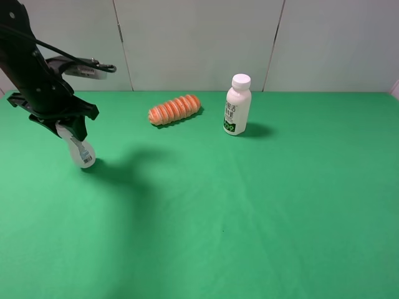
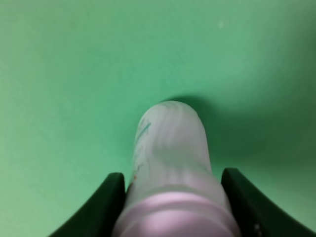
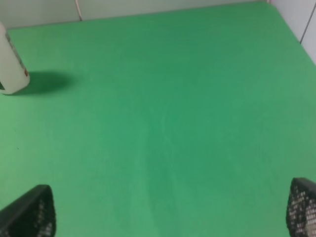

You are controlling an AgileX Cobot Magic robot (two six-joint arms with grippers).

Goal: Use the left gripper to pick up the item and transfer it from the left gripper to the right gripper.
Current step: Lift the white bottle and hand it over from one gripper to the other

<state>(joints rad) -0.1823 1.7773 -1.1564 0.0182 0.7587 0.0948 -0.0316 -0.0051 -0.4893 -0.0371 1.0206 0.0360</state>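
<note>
Item (image 1: 83, 154): small white bottle, clamped between the left gripper (image 1: 72, 132) fingers, base hanging below; grey label print unreadable. Right gripper (image 3: 168, 212): fingers spread wide. Tall bottle (image 1: 237, 106), far right of left gripper: green label, illegible.

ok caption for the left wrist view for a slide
Left gripper clasping the white bottle between its black fingers over the green table

High view over table (image 1: 262, 205), left wrist close on item (image 2: 170, 158), right wrist low, sharing tall bottle (image 3: 11, 61)
</note>
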